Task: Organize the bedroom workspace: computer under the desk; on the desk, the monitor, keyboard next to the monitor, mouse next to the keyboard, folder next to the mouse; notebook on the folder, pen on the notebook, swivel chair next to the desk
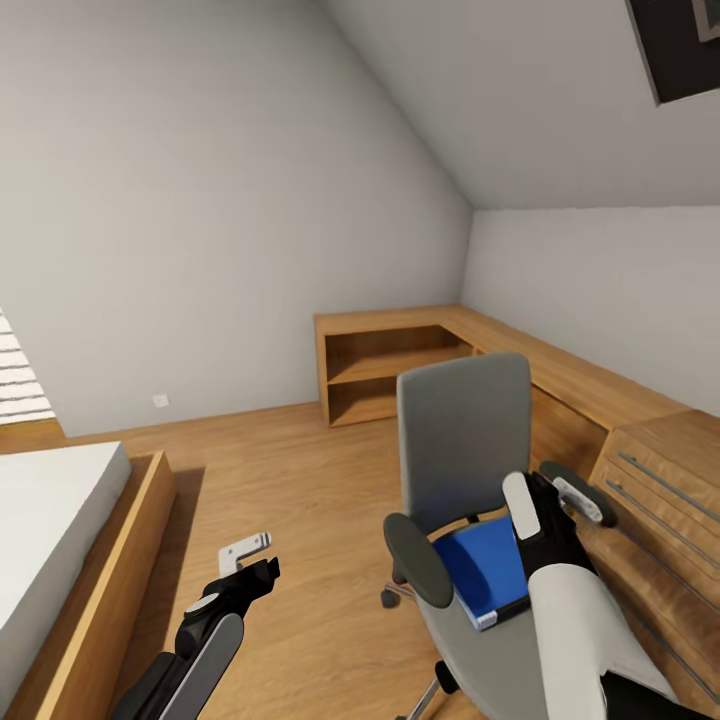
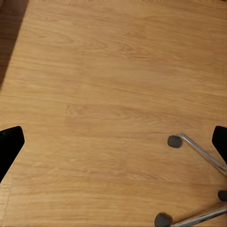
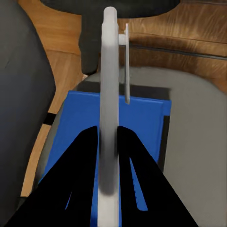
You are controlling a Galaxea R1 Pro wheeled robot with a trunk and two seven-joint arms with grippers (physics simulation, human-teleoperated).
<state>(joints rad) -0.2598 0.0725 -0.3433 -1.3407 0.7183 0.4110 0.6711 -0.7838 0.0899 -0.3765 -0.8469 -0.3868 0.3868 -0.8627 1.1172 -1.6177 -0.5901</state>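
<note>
The head view gives the whole attic bedroom (image 1: pixel 200 200) with sloped pale grey walls, and there the grey upholstered swivel chair (image 1: pixel 465 430) stands on the light wood plank floor (image 1: pixel 300 470), just beside the light oak drawers with long bar handles (image 1: pixel 660 480) and well apart from the white bed in its oak frame (image 1: pixel 50 520). The thick bright blue folder (image 1: pixel 480 570) lies flat on the chair seat, between the two black padded armrests (image 1: pixel 420 560), and its black edge with a small white label faces the robot. The right wrist view shows from close what the head view gives only small: the right gripper (image 3: pixel 108 151) presses its two black fingers (image 3: pixel 85 161) against both sides of a thin pale grey pen above the folder (image 3: pixel 80 118). The very thin pale strip just beside the pen is its clip. In the head view the right gripper (image 1: pixel 545 505) hangs over the seat with the pen in it. The left gripper (image 1: pixel 255 560) hangs low over the bare floor, beside the chair. In the left wrist view its black fingertips (image 2: pixel 9 142) stand wide apart with nothing between them, so the left gripper (image 2: pixel 113 142) is spread and holds nothing, and below it are the floor planks (image 2: pixel 113 71) and the chrome legs with dark casters (image 2: pixel 203 153) of the chair base.
</note>
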